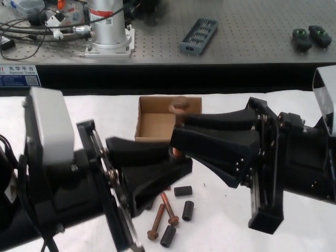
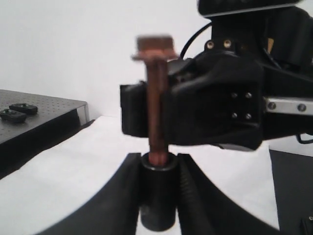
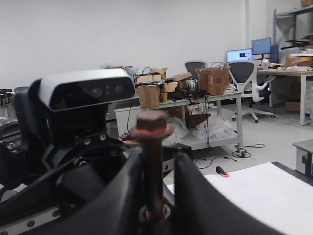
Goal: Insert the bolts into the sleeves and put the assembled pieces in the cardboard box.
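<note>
My right gripper (image 1: pixel 178 134) is shut on a copper bolt (image 1: pixel 178 106), held upright with its head on top. My left gripper (image 1: pixel 170 157) is shut on a black sleeve just below it. In the left wrist view the sleeve (image 2: pixel 157 196) sits between my left gripper's (image 2: pixel 157 164) fingers, and the bolt (image 2: pixel 156 98) has its tip in the sleeve's top opening. The right wrist view shows the bolt (image 3: pixel 154 147) standing between my right gripper's (image 3: pixel 156 159) fingers. The open cardboard box (image 1: pixel 142 113) lies right behind both grippers.
On the white bench in front of the grippers lie several loose bolts (image 1: pixel 169 208) (image 1: pixel 156 223) and loose sleeves (image 1: pixel 182 191) (image 1: pixel 188 210) (image 1: pixel 168 235). At the back, a perforated table carries a metal post (image 1: pixel 107 21), a grey rack (image 1: pixel 198 35) and cables.
</note>
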